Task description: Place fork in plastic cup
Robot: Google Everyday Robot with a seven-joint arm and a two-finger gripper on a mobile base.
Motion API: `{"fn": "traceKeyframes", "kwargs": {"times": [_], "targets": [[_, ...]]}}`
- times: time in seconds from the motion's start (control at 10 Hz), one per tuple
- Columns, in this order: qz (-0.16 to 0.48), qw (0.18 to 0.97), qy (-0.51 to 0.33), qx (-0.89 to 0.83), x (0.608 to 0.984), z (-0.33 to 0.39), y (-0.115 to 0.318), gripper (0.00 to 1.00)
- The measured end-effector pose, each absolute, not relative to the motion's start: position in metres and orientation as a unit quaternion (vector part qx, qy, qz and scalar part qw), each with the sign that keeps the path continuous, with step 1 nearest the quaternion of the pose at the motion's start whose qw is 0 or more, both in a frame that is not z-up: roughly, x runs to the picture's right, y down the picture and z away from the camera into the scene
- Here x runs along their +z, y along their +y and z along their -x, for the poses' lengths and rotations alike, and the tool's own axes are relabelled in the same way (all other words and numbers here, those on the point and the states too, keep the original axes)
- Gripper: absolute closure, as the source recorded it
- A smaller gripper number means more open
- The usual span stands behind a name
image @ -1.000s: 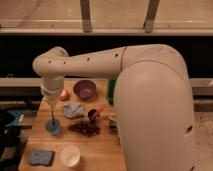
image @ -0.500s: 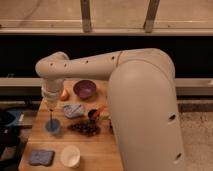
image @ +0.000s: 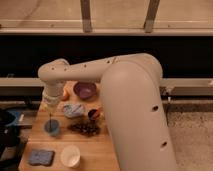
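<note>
Wood table (image: 95, 150): light brown, small, with many little things on top.
Robot arm (image: 125, 100): big, white and fat — it bends from the right side over to the left part of the table.
Gripper (image: 50, 109): at the end of the arm, pointing straight down, right above the plastic cup. It is pinched shut on the fork.
Fork (image: 51, 121): thin and dark, standing straight up and down. Its top is in the gripper and its low end goes down into the plastic cup.
Plastic cup (image: 52, 128): small, round, light blue, near the left edge of the table.
Purple bowl (image: 85, 90): at the back of the table, well behind the plastic cup.
Orange thing (image: 65, 93): small and round, just left of the purple bowl, partly hidden by the arm.
Blue-and-white packet (image: 73, 110): crumpled, lies in the middle, between the purple bowl and the dark pile.
Dark pile (image: 84, 129): lumpy and brownish, just right of the plastic cup — hard to tell what it is.
Dark round cup (image: 94, 114): small, with orange on it, beside the arm.
Sponge (image: 41, 157): flat, blue-grey, at the front left corner.
White cup (image: 70, 156): round and open, just right of the sponge.
</note>
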State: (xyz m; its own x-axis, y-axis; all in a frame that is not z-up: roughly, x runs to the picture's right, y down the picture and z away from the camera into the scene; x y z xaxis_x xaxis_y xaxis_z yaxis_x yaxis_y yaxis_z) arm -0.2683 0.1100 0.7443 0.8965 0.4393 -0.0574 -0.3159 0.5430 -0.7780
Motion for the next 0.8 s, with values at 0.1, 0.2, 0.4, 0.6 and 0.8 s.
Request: {"fn": "traceKeyframes", "kwargs": {"times": [0.1,0.2,0.4,0.6,0.8], "targets": [[0.432,0.873,-0.071,0.216,0.747,0.27,0.115,1.0],[0.438,0.87,-0.069,0.216,0.749,0.271,0.119,1.0],[0.444,0.866,-0.066,0.218,0.752,0.271,0.124,1.0],[0.45,0.863,-0.063,0.222,0.756,0.271,0.128,1.0],[0.454,0.86,-0.061,0.225,0.758,0.27,0.13,0.97]]}}
